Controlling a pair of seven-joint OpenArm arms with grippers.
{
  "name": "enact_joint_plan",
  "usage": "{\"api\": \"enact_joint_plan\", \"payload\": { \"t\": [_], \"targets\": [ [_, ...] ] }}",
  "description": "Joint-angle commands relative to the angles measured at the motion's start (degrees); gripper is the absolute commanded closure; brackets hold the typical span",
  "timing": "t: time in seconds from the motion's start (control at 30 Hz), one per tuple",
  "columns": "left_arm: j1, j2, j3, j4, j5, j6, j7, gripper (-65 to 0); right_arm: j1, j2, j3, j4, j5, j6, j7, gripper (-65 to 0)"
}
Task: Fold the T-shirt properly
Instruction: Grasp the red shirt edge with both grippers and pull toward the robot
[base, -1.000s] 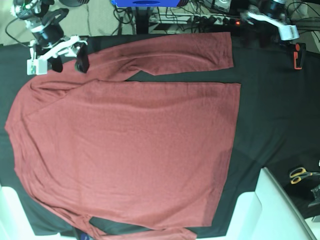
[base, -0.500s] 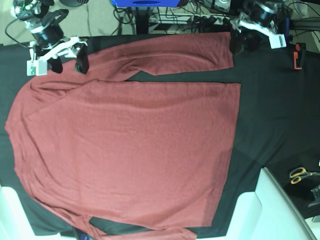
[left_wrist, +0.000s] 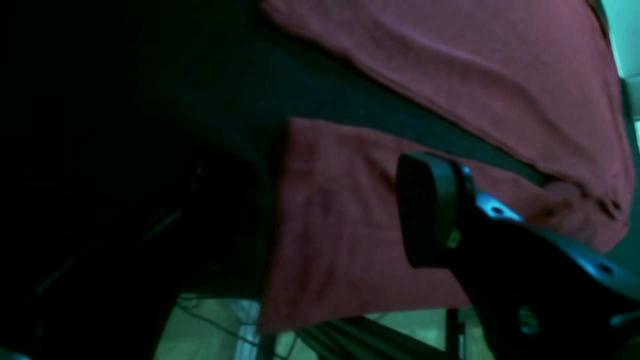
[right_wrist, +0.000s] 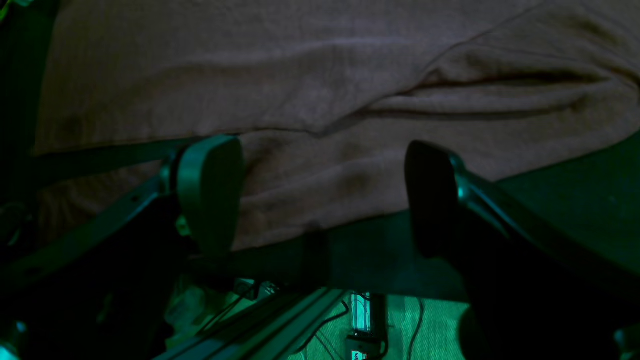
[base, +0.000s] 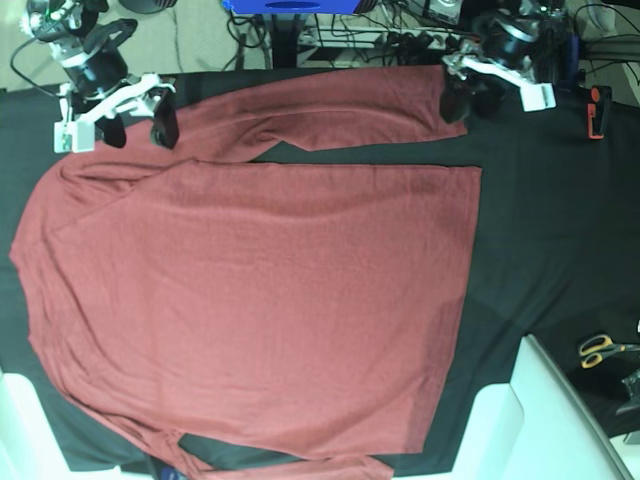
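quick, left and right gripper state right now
Left gripper: open, at the cuff end of the T-shirt sleeve, holding nothing.
Right gripper: open, straddling the sleeve near the shoulder, holding nothing.

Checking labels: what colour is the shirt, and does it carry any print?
The T-shirt is plain brick red, no print; the base view shows it best.

T-shirt (base: 260, 300) lower sleeve cut off at base view's bottom edge, scissors (base: 600, 349) too small for detail
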Motion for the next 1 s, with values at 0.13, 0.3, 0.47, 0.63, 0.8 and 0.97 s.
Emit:
{"api": "enact_joint_plan", "payload": {
  "t": [0.13, 0.3, 0.47, 0.63, 0.8, 0.97],
  "targets": [
    [0.64, 0.05, 4.97, -0.16, 0.55, -0.19, 1.69, -44.8, -0.26, 0.25, 0.31, 0.79, 0.54, 0.40, 1.38, -48.0],
    [0.64, 0.23, 4.97, -0.24, 0.46, -0.19, 1.69, -44.8, -0.35, 0.25, 0.31, 0.79, 0.54, 0.40, 1.38, -48.0],
    [0.46, 0.23, 4.97, -0.24, 0.46, -0.19, 1.69, -35.5, -0.35, 0.25, 1.10, 0.79, 0.54, 0.40, 1.38, -48.0],
    [-0.60, 0.32, 5.41, -0.24, 0.29, -0.19, 1.69, -6.4, 1.14, -3.53, 8.05, 0.70, 0.63, 0.40, 1.38, -48.0],
    [-1.30, 0.32, 5.41, 0.02, 0.20, -0.19, 1.69, 0.0, 5.72, -4.76, 13.50, -3.78, 0.63, 0.40, -2.93, -48.0],
    [-1.30, 0.05, 5.50, 0.11, 0.20, -0.19, 1.69, 0.0, 15.21, -4.58, 24.93, -15.04, 5.02, 0.84, -13.57, -45.5]
  ]
}}
